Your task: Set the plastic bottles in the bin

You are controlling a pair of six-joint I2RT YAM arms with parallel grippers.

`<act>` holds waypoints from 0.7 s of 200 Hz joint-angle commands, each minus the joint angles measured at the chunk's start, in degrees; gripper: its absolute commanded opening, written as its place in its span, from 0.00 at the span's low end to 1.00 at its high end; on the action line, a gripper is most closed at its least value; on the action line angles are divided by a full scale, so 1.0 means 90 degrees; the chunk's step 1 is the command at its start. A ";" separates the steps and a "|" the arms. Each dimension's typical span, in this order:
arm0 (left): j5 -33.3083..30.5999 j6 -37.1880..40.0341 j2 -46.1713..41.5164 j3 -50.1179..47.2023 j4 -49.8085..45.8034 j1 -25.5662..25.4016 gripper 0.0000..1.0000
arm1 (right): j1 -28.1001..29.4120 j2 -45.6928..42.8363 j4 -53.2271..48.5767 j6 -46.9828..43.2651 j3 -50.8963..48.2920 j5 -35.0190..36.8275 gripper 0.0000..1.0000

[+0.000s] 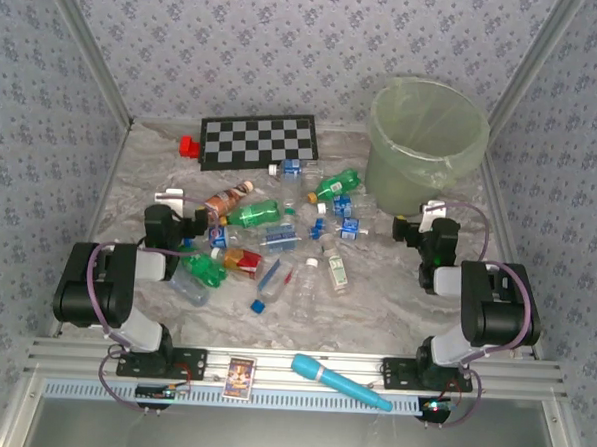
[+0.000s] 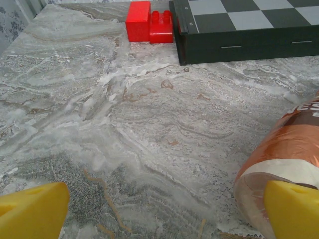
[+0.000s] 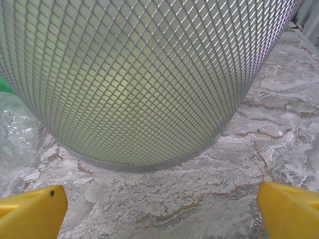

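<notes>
Several crushed plastic bottles lie in a heap mid-table: a brown one (image 1: 228,198), green ones (image 1: 254,213) (image 1: 336,185) (image 1: 208,269), and clear ones (image 1: 305,294) (image 1: 338,272). The bin (image 1: 428,135), pale green with a bag liner, stands at the far right. My left gripper (image 1: 172,201) is open just left of the heap; in the left wrist view the brown bottle (image 2: 284,164) lies against its right fingertip (image 2: 294,209), with bare table between the fingers. My right gripper (image 1: 429,212) is open, facing the foot of the bin (image 3: 139,74), with a clear bottle (image 3: 15,129) at its left.
A chessboard (image 1: 260,139) (image 2: 249,25) lies at the back with a small red block (image 1: 189,146) (image 2: 149,22) beside its left end. A turquoise tube (image 1: 340,381) and a small card (image 1: 238,376) rest on the front rail between the arm bases.
</notes>
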 commanded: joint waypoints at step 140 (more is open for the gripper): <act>0.0236 0.0031 0.0016 0.0168 0.0086 0.0070 1.00 | -0.0045 0.0043 -0.0029 0.0063 0.0128 0.0083 1.00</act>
